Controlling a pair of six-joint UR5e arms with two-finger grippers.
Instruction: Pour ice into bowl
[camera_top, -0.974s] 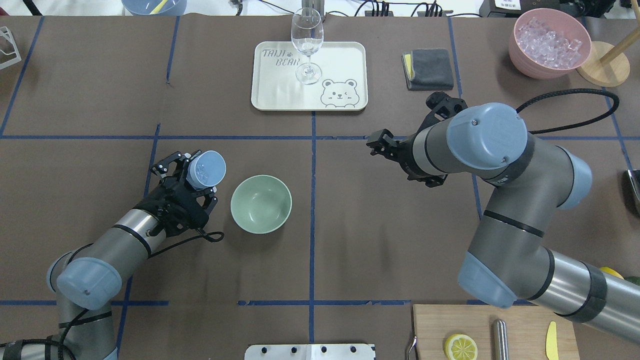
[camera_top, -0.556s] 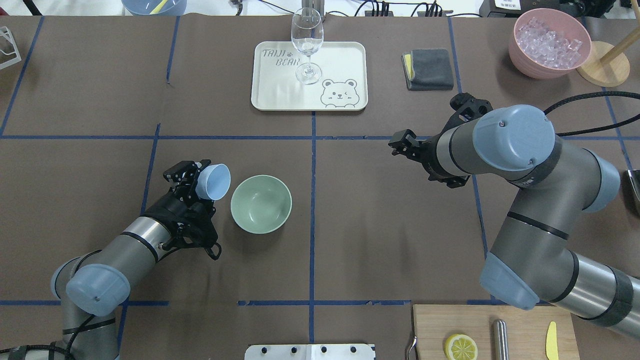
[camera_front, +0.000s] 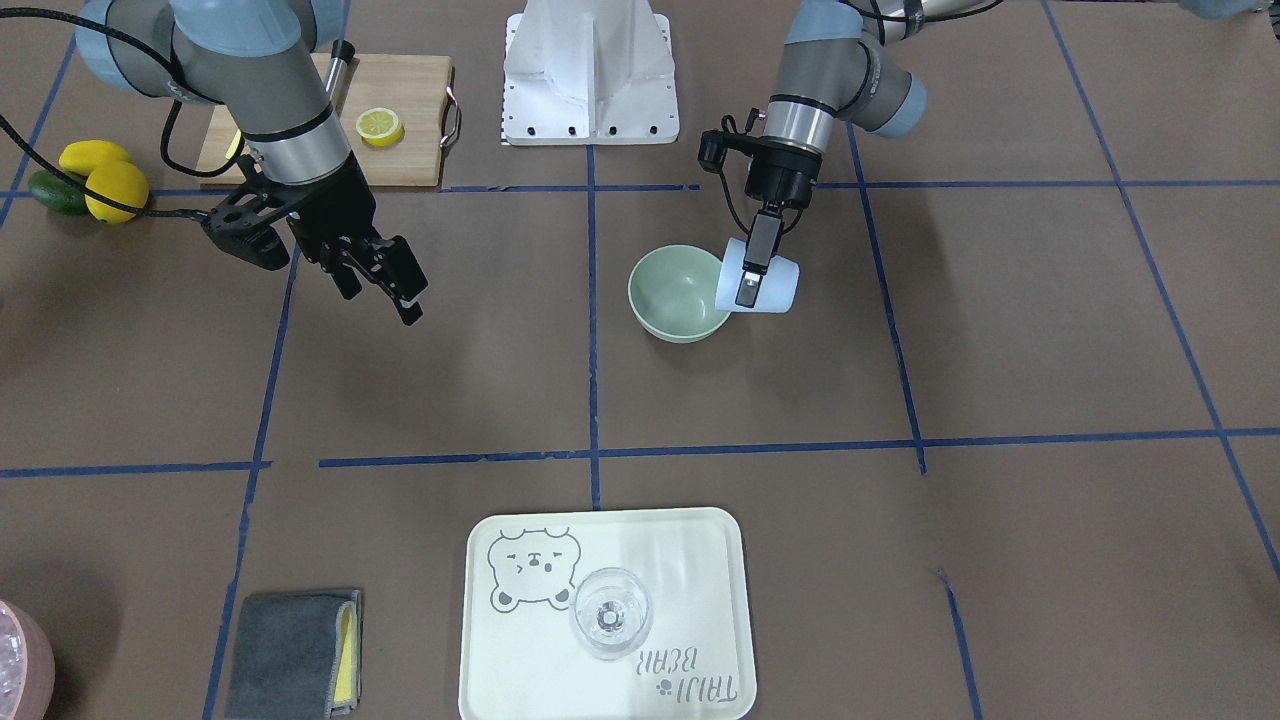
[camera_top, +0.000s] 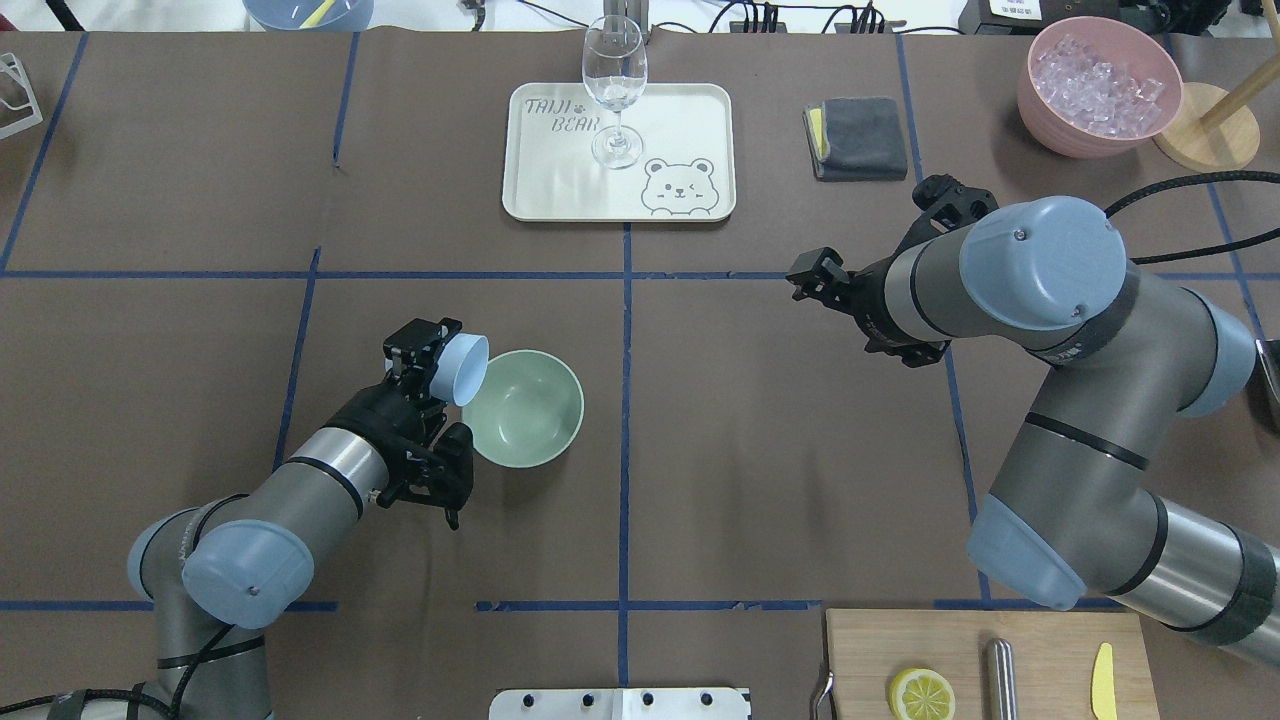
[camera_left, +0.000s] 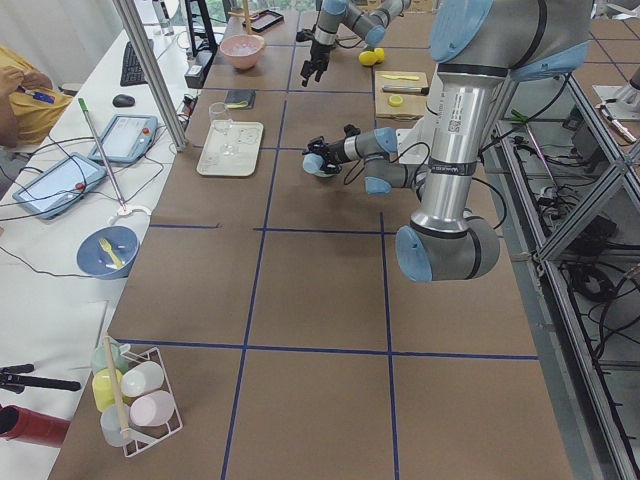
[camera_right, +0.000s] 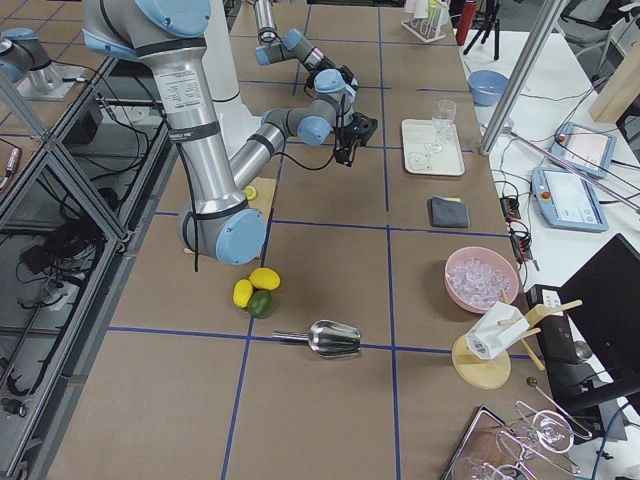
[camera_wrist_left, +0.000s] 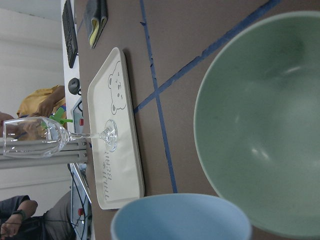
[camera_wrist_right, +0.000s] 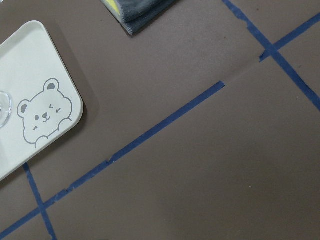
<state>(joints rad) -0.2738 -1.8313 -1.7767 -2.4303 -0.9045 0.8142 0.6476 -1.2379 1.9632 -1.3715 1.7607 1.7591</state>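
The pale sage-green bowl (camera_top: 522, 407) stands on the brown table, and its inside looks empty in the left wrist view (camera_wrist_left: 265, 130). My left gripper (camera_top: 435, 365) is shut on a pale blue cup (camera_top: 468, 368). The cup is tipped on its side with its mouth at the bowl's left rim. In the front view the cup (camera_front: 782, 290) touches or nearly touches the bowl (camera_front: 675, 295). No ice cubes show in the cup or the bowl; the cup's inside is hidden. My right gripper (camera_top: 808, 272) is open and empty, in the air far right of the bowl.
A cream tray (camera_top: 680, 120) with a wine glass (camera_top: 613, 90) lies at the far middle. A grey cloth (camera_top: 860, 137) and a pink bowl of ice (camera_top: 1098, 85) are far right. A cutting board (camera_top: 960, 650) with a lemon slice lies near right.
My left arm has carried the cup right to the bowl's rim and tipped it further, mouth toward the bowl. My right arm has drawn back to the right.
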